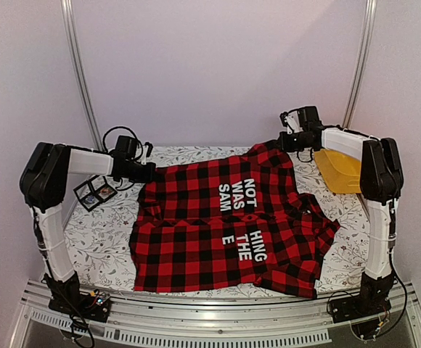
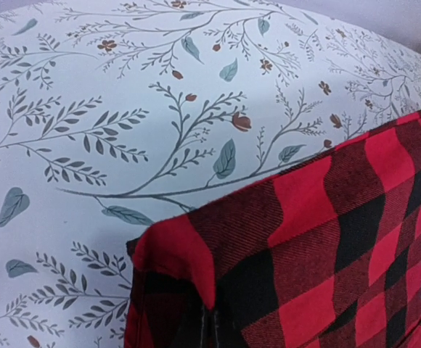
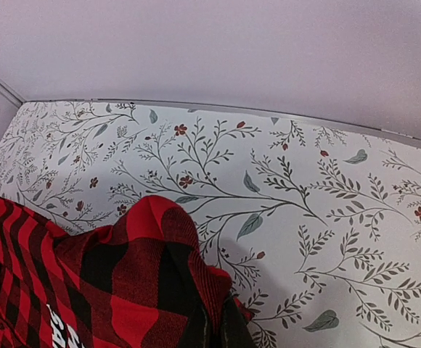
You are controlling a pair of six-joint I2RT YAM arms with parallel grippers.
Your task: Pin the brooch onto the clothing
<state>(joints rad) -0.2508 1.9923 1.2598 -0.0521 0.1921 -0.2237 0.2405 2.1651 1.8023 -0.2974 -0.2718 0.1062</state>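
Your left pincer [image 1: 145, 172] is clenched on the far left corner of the red-and-black checked flannel shirt with white block letters [image 1: 218, 232]. In its wrist view the cloth bunches right at the jaws. Your right pincer [image 1: 283, 142] is clamped the same way on the far right corner, where the fabric peaks up over it.

The shirt lies across the middle of the white tablecloth printed with leafy sprigs [image 1: 101, 239]. Its lettering faces up and it is mostly flat, though the near right part is rumpled.

You look to be at the very start, laying the garment out. No brooch shows on the cloth, and you cannot pick one out anywhere for certain. The small black-framed box [image 1: 94, 193] on the left, just beside your left arm, may hold it, but it is too small to tell. A yellow plastic container [image 1: 340, 172] sits at the far right.

Nearly everything is left to do: let go of the corners, find and pick up the brooch, and fasten it to the shirt.
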